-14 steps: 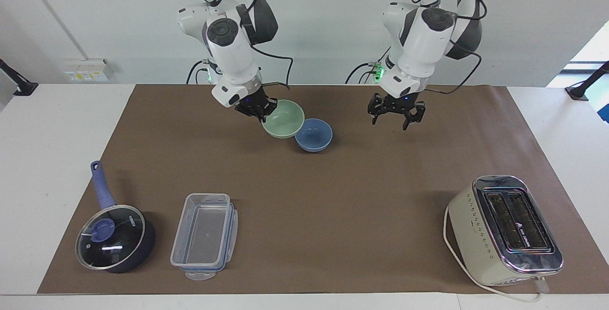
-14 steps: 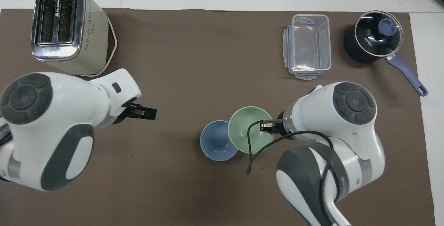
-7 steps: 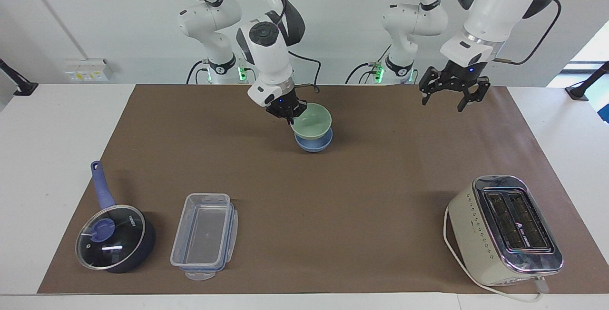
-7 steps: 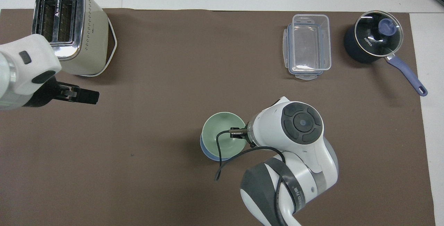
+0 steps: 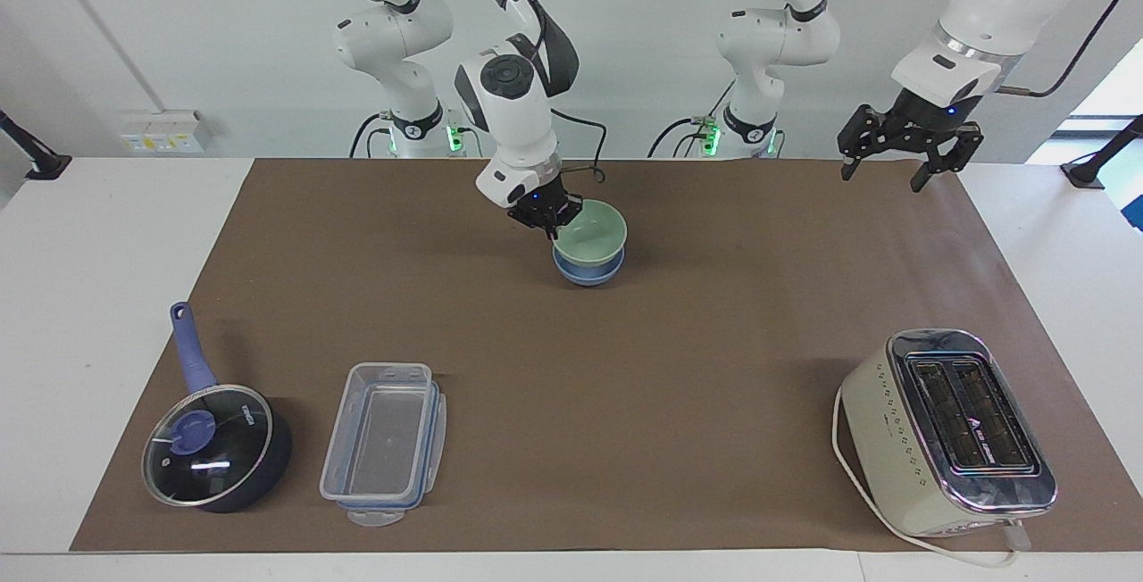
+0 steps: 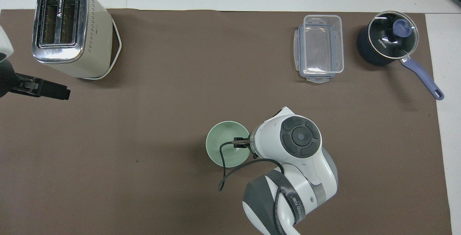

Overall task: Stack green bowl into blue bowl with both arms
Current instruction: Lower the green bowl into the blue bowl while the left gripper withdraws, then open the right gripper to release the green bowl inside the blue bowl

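Inside the blue bowl (image 5: 587, 272), green bowl (image 5: 591, 233); right jaws pinch its rim.

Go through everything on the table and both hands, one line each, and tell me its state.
Green bowl: nested in the blue bowl, rim gripped.
Blue bowl: upright on the mat, under the green bowl.
Right hand: shut on the green bowl.
Left hand: open, empty, raised.
Saucepan: lid on.
Container: lid on, empty.
Toaster: slots empty.
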Available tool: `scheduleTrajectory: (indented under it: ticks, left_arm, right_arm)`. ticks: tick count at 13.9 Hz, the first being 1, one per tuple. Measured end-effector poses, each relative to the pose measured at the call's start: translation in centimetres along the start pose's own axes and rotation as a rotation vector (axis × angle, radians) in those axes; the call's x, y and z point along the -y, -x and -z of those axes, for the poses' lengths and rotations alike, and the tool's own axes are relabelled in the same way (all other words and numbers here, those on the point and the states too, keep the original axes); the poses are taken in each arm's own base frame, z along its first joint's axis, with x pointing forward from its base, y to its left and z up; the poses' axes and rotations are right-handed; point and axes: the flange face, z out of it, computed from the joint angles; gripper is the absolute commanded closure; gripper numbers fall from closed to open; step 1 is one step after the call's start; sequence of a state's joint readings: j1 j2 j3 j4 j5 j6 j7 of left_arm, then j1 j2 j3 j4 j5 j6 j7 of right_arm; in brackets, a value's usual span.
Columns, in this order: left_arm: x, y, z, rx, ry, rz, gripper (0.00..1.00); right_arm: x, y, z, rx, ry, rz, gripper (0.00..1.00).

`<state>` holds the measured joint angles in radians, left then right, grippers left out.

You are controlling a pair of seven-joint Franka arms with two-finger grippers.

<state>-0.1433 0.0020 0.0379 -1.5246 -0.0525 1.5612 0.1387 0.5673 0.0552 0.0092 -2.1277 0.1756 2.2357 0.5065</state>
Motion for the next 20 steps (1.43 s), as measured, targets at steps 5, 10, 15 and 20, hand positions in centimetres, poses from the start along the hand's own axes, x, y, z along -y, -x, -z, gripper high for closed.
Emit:
scheduleTrajectory:
  ticks: [5,10,15,20]
  left_arm:
    - [0.2,-0.4,-0.2,0.022,0.002,0.003,0.0]
    - [0.7,-0.1,-0.2,0.031,0.003,0.013,0.0]
    - [1.2,0.1,-0.1,0.036,-0.012,0.02,0.0]
    - [1.3,0.1,-0.1,0.038,-0.016,0.019,0.0]
  right_arm:
    - [0.2,-0.5,-1.0,-0.034,-0.015,-0.001,1.0]
    - [0.0,-0.8,-2.3,-0.039,-0.014,-0.004,1.0]
    - [-0.6,-0.1,-3.4,-0.018,0.001,-0.006,1.0]
    - [-0.9,0.5,-3.7,-0.009,0.007,-0.006,1.0]
